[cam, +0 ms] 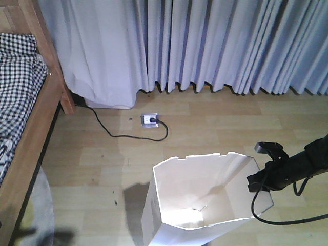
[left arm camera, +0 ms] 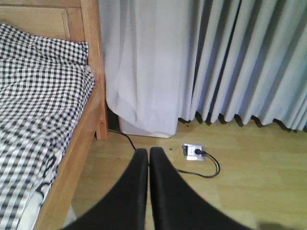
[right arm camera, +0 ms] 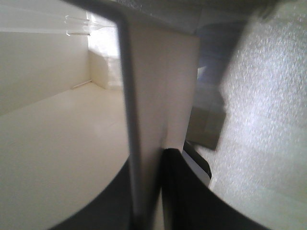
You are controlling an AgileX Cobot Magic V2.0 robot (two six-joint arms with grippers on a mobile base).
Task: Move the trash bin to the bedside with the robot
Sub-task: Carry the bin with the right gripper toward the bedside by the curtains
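Note:
The white trash bin [cam: 200,200] with a faceted rim is held above the wooden floor at the lower middle of the front view. My right gripper [cam: 259,184] is shut on the bin's right rim; in the right wrist view the thin bin wall [right arm camera: 144,120] runs between the two black fingers [right arm camera: 180,191]. The bed [cam: 23,118] with a light-brown frame and checked bedding lies at the left, apart from the bin. My left gripper [left arm camera: 148,158] is shut and empty, pointing at the floor beside the bed [left arm camera: 43,120].
Grey curtains [cam: 205,46] hang along the far wall. A floor socket [cam: 149,119] with a black cable [cam: 118,134] lies between the bed and bin. A grey rug edge [cam: 38,215] lies by the bed.

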